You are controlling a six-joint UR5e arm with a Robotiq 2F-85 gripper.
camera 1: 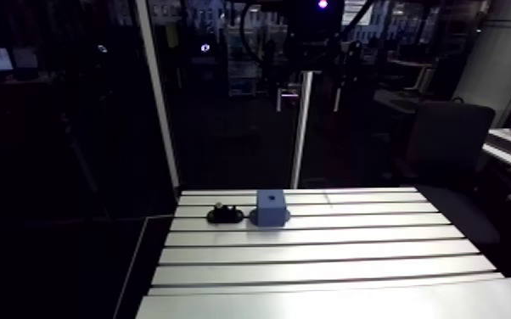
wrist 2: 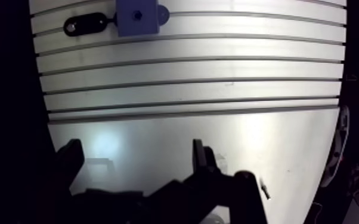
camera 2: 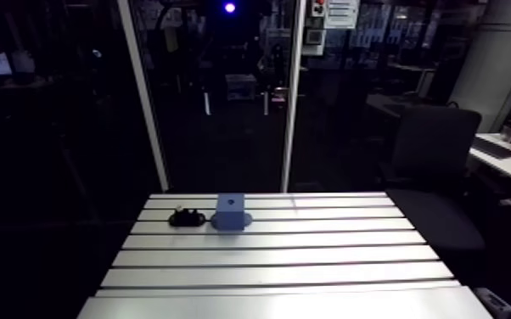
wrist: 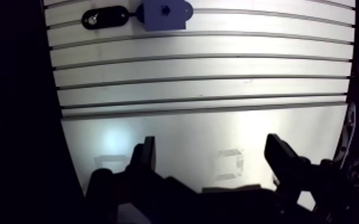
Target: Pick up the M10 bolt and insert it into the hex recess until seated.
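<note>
The M10 bolt [camera 1: 218, 206] is sitting in a little black holder [camera 1: 228, 216], a bit left of centre in the arm view. That's on the far rows of the slotted table [camera 1: 327, 254], close to its left edge. Just to the holder's right is the blue block [camera 1: 272, 208], hex recess [wrist: 166, 8] facing up. The gripper [wrist: 212, 146] is spread wide, holding nothing, over the smooth near strip, with several slot rows between it and the block.

A slotted aluminium table [camera 1: 327, 254], its slots running crosswise, with a smooth plain strip at the near edge.
</note>
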